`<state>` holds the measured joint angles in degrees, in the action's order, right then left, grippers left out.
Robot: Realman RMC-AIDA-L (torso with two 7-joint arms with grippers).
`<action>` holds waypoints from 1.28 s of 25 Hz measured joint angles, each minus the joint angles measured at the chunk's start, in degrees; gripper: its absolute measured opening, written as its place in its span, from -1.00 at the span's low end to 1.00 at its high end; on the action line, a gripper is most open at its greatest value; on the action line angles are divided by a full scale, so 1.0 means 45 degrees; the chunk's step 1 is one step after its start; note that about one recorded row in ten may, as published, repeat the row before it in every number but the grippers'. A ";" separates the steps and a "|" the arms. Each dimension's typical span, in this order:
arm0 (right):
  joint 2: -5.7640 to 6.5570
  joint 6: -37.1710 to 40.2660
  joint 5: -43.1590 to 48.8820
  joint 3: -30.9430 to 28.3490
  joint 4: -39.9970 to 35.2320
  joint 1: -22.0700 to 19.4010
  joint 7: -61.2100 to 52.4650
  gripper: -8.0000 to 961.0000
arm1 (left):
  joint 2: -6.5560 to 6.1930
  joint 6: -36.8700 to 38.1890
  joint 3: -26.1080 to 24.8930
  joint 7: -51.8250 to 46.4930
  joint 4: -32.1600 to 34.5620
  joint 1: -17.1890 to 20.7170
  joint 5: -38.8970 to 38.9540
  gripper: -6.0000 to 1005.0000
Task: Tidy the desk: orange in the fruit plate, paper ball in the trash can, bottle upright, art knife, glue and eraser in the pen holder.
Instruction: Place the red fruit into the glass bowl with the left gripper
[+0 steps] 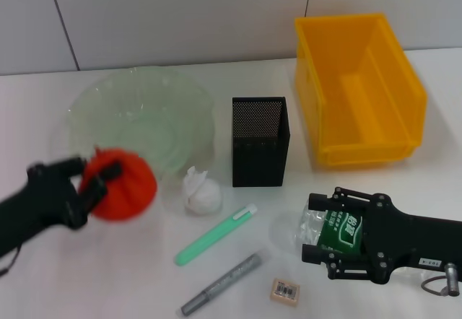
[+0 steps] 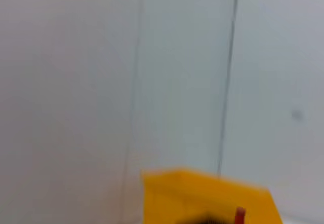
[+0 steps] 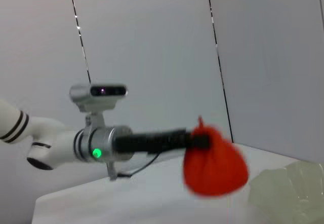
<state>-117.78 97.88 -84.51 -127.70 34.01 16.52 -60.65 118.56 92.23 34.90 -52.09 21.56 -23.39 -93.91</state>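
Left gripper (image 1: 92, 182): black fingers clamped on the red-orange rounded orange (image 1: 119, 184), carried clear of the white table (image 1: 86, 276) so it can go over a rim. Wide pale-green wavy glass fruit plate (image 1: 108, 99): just beyond the gripper, no fruit in it.

Right gripper (image 1: 317, 226): jaws closed around the clear green-labelled plastic bottle (image 1: 328, 231), which lies on its side, presumably gripped for righting.

Crumpled white paper ball (image 1: 200, 193), black mesh pen holder (image 1: 260, 141): between the two grippers.

Tan eraser (image 1: 284, 291): just beside the right gripper.

Yellow plastic trash can (image 1: 361, 92): beyond the right gripper.
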 joint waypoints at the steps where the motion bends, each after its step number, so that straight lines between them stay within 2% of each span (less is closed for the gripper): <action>1: 0.0000 0.0000 0.0000 0.0000 0.0000 0.0000 0.0000 0.66 | 0.0000 0.0000 0.0000 0.0000 0.0000 0.0000 0.0000 -0.51; 4: -0.0003 0.0016 -0.0010 0.0000 0.0001 0.0013 0.0000 0.66 | 0.0027 -0.0525 -0.0003 -0.0040 -0.0313 -0.0636 0.1024 -0.56; 5: -0.0012 0.0019 -0.0009 -0.0001 0.0001 0.0019 0.0000 0.66 | 0.0044 -0.1500 -0.0004 -0.0043 -0.0639 -0.1256 0.1435 -0.58; 7: -0.0016 0.0030 -0.0010 0.0000 0.0001 0.0020 0.0000 0.66 | 0.0054 -0.1971 -0.0007 -0.0030 -0.0777 -0.1533 0.1572 -0.60; 9: -0.0018 0.0039 -0.0023 0.0000 0.0001 0.0020 0.0000 0.66 | 0.0073 -0.3072 -0.0017 0.0034 -0.1110 -0.2079 0.1928 -0.63; 10: -0.0018 0.0045 -0.0032 -0.0001 0.0001 0.0020 0.0000 0.66 | 0.0085 -0.4167 -0.0021 0.0134 -0.1440 -0.2604 0.2246 -0.64; 11: -0.0019 0.0048 -0.0038 0.0000 0.0001 0.0020 0.0001 0.66 | 0.0085 -0.4167 -0.0021 0.0134 -0.1440 -0.2604 0.2246 -0.67; 15: -0.0019 0.0072 -0.0048 0.0000 0.0002 0.0047 0.0000 0.66 | 0.0137 -0.6370 0.0036 0.0311 -0.1932 -0.3569 0.2355 -0.76; 18: -0.0020 0.0084 -0.0048 -0.0001 0.0035 0.0057 -0.0060 0.66 | 0.0141 -0.6710 -0.0039 0.0489 -0.2194 -0.3742 0.2391 -0.82; 27: -0.0051 0.0092 -0.0048 0.0000 0.0079 0.0059 -0.0130 0.66 | 0.0137 -0.6806 -0.0063 0.1696 -0.2796 -0.3674 0.3471 -0.46; 32: -0.0064 0.0078 -0.0098 -0.0012 0.0218 0.0071 -0.0610 0.66 | 0.0116 -0.6024 -0.0032 0.1697 -0.2802 -0.3372 0.3476 -0.24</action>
<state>-118.06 98.24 -84.95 -127.76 34.99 16.84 -63.39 119.08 65.12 34.76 -44.46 8.95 -38.57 -78.27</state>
